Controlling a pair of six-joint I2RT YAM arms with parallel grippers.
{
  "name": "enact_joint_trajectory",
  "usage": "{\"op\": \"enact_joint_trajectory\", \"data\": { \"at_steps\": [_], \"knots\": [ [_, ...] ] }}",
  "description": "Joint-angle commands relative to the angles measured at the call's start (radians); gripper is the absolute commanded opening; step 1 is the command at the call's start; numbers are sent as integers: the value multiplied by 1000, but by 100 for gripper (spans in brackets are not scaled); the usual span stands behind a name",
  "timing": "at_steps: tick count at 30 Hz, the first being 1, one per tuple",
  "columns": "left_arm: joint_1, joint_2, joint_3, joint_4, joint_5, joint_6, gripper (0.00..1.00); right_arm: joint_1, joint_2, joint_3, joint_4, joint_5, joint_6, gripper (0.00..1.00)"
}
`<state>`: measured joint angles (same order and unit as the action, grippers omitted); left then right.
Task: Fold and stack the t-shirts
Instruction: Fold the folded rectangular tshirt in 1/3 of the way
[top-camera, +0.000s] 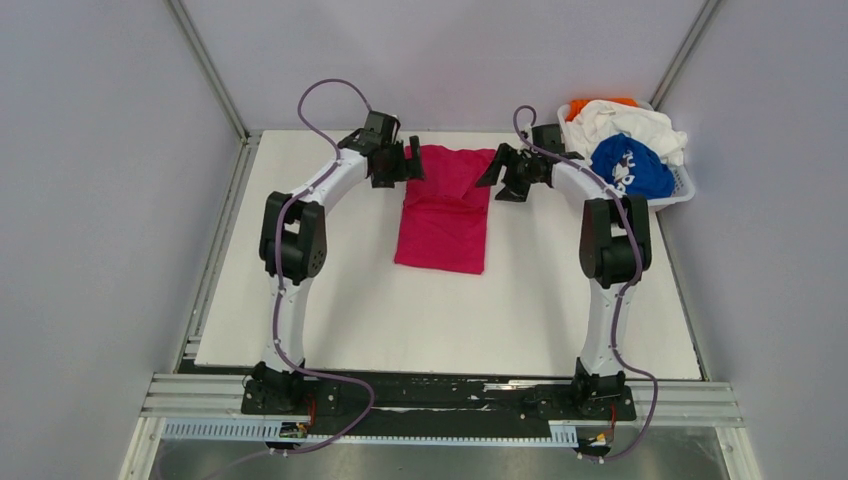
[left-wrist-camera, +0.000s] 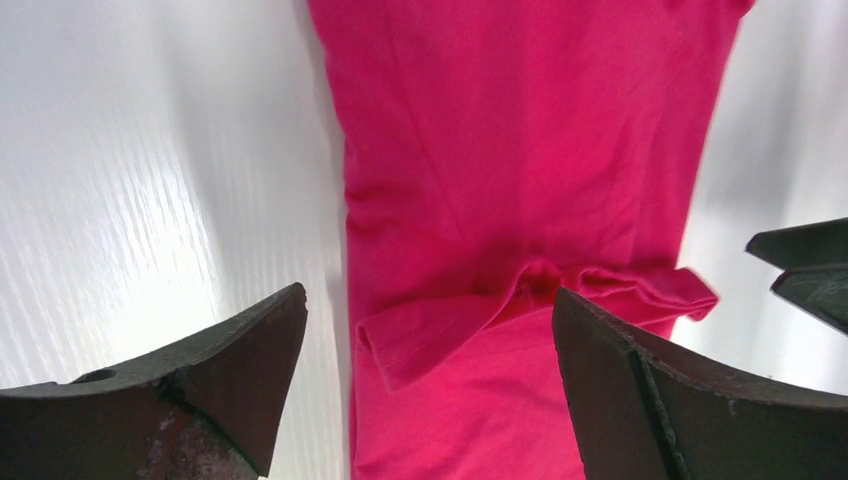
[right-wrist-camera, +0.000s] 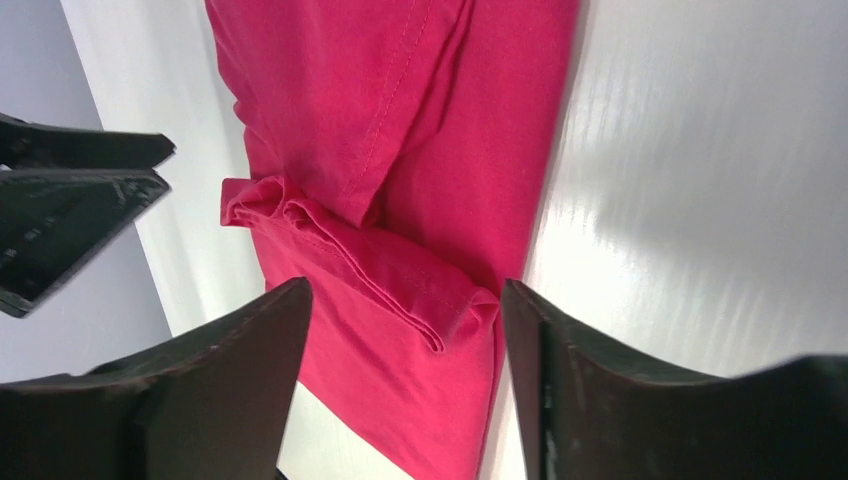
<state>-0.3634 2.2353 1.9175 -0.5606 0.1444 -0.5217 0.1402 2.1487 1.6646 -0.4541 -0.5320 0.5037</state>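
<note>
Here, a white table (top-camera: 350, 300) between grey walls (top-camera: 100, 150) bears the magenta-pink t-shirt (top-camera: 445, 215) near its far edge. Left gripper (top-camera: 412, 164) and right gripper (top-camera: 492, 168) flank it, spread wide, grasping nothing.

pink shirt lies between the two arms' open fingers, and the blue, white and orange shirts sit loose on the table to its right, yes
Not loose on the table: the top view shows the blue shirt, white shirt and orange shirt piled in the white basket. Rest holds.
</note>
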Motion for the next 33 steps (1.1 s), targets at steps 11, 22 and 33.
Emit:
{"op": "enact_joint_trajectory", "data": {
  "at_steps": [11, 22, 33],
  "knots": [
    [12, -410, -478, 139, 42, -36, 100, 107, -293, -325, 93, -27, -97, 100],
    [12, -705, -886, 178, 102, -87, 100, 222, -120, -156, 154, 126, -122, 100],
    [13, -741, -1009, 296, 193, -151, 100, 223, 75, 56, 246, 294, -95, 100]
  ]
}}
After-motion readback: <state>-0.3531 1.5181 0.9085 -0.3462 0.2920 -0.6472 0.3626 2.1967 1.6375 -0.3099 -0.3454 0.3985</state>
